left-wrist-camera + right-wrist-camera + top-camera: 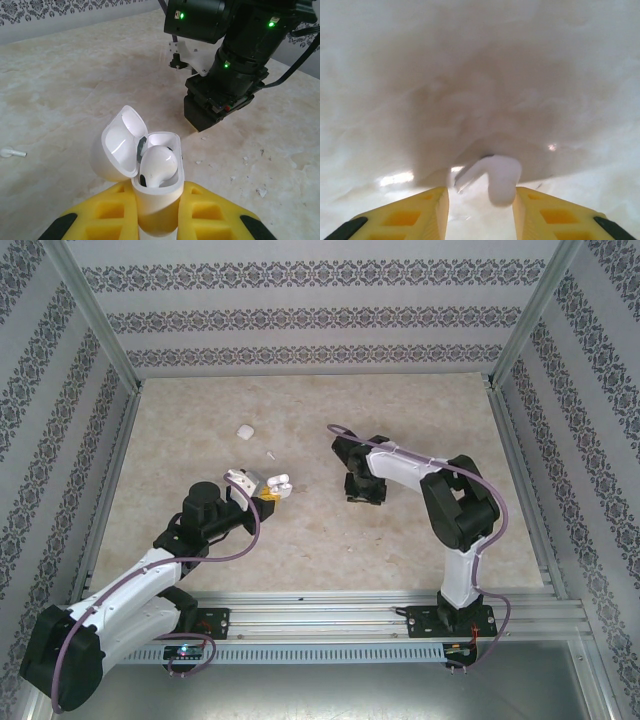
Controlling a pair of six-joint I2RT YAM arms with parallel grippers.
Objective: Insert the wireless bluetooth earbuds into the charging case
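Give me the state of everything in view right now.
Charging case: lid open, clamped in the left end effector.
Earbud in case: seated.
Loose earbud: lying on the table.
Right end effector: open around another earbud on the table.
White piece farther back: on table, state unclear.

The top camera sits above and behind the 2 arms (150, 580), looking down and forward over the table (330, 540). The bases (450, 620) lie at its bottom edge, with patterned walls (300, 315) at top and sides. The left wrist camera looks forward and slightly down past its own yellow fingers (210, 210), close on the case (157, 180), with the right arm (235, 65) beyond. The top view shares both, seen small from overhead. The right wrist camera faces straight down, very near the table and blurred, with an earbud (501, 177) between its fingers.
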